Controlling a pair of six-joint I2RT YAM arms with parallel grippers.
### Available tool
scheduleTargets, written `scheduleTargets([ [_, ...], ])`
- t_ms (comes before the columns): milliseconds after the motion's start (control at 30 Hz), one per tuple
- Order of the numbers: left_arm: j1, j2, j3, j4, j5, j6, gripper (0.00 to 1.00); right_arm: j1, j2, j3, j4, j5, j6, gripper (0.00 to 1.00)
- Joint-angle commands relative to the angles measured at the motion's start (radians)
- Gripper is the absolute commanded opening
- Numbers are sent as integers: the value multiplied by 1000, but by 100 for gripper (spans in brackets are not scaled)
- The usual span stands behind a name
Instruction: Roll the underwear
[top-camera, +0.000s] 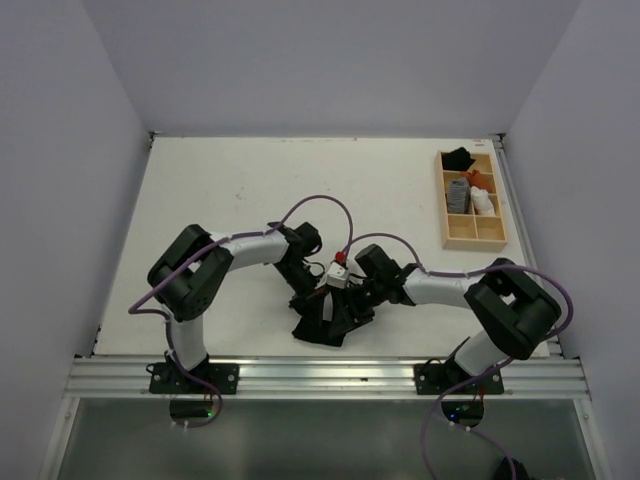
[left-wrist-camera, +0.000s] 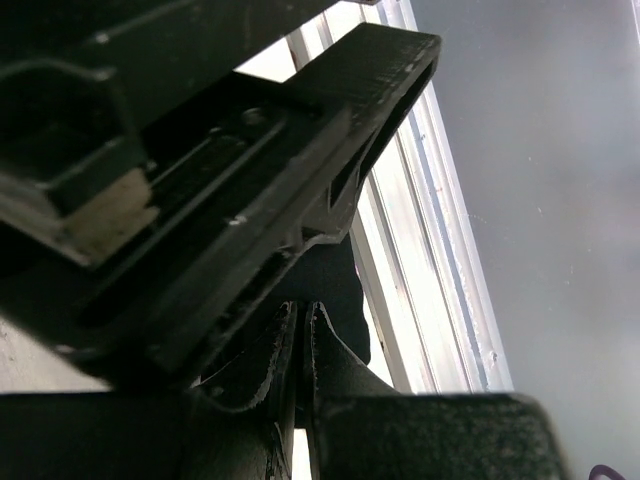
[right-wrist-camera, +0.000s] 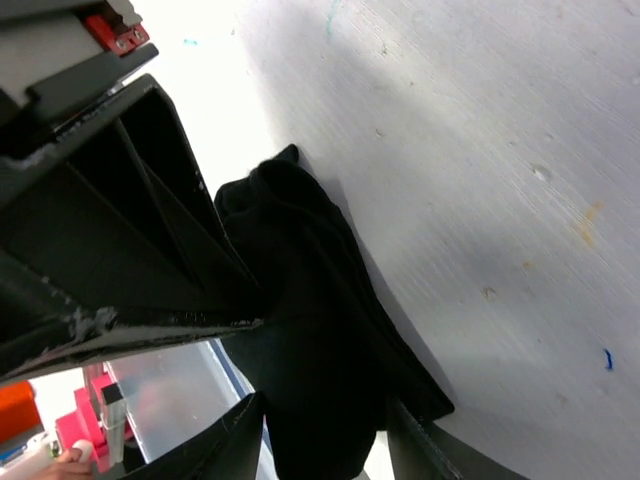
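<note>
The underwear bunches by the tabletop's near edge. Your left gripper pinches it, fingers almost touching; your right gripper straddles it, grip unclear.

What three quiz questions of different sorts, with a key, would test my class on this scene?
1. True or false: the underwear lies inside the tray.
2. Where on the table does the tray stand? A) far right B) far left C) near centre
3. Fill in: the cloth between the fingers of the right hand is coloured ____.

Key: 1 false; 2 A; 3 black.
</note>
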Motion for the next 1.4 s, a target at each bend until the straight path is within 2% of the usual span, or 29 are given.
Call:
scheduleTargets([
  [0,-29,39,9,16,-95,-4,0,-14,-26,13,-52,200,-71,57],
  [400,-34,70,31,24,-109,-13,0,-13,-132,27,-89,286,-25,63],
  [767,-34,78,34,46,-121,-33,0,12,-102,15,-28,230,-3,64],
  [933,-34,15,-42,110,-133,-85,0,39,-176,-8,-35,236,-14,64],
  [1167,-62,-67,-133,208,-211,-170,0,87,-318,-22,-93,342,-18,64],
  [1367,-74,-106,-168,257,-237,-212,0,144,-353,-30,-83,391,-1,66],
])
